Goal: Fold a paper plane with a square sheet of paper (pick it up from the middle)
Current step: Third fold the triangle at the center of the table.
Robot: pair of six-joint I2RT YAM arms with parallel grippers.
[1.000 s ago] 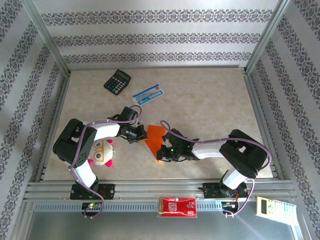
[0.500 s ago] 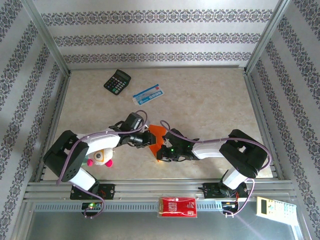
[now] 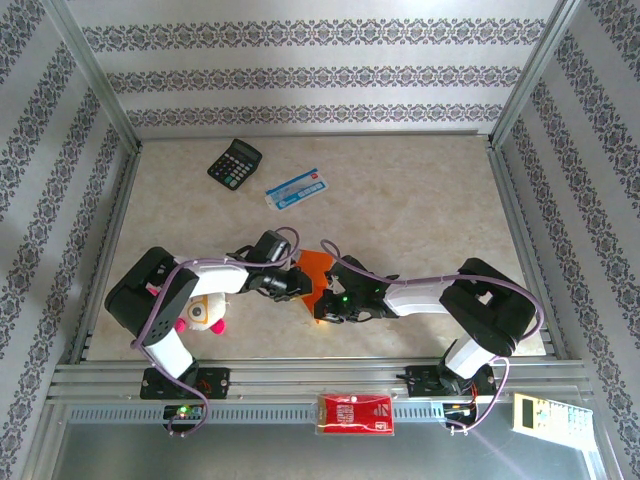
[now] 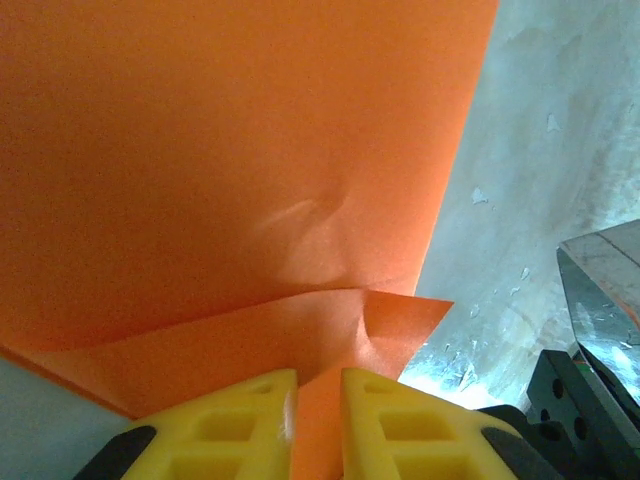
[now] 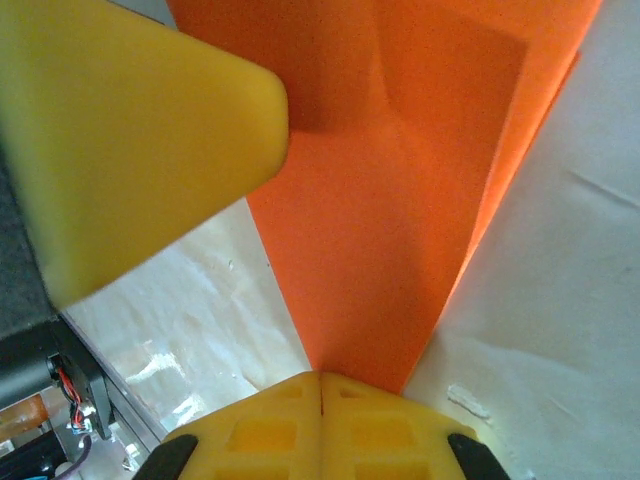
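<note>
The thin, bright orange sheet of paper (image 3: 316,266) sits between the two grippers, over the near middle of the beige marbled tabletop (image 3: 430,200). From overhead, the left gripper (image 3: 293,283) reaches in from the left and the right gripper (image 3: 323,300) from the right. Their tips are close together and partly cover the sheet. I cannot tell whether the paper touches the table.

In the right wrist view, the right gripper (image 5: 320,385) is closed. Its yellow fingers are pressed together on a pointed corner of the bright orange sheet of paper (image 5: 400,200). The paper fans out away from them and shows a folded layer with a crease. One big yellow finger (image 5: 140,150) of the left gripper lies over the upper left part of the sheet.

In the left wrist view, the left gripper (image 4: 319,410) has its yellow fingers (image 4: 225,425) parted by a narrow gap. A folded flap of the sheet (image 4: 230,180) runs into that gap, but the pads are not pinching it. The rest of the paper spreads wide beyond the fingers.

A black calculator (image 3: 234,161) lies at the far left of the table, with a blue-and-white flat packet (image 3: 293,188) near it. A white plush toy with pink feet (image 3: 205,311) lies under the left arm. A red packet with white print (image 3: 354,413) rests on the metal rail in front, and a pale keypad device (image 3: 548,416) lies at the lower right
</note>
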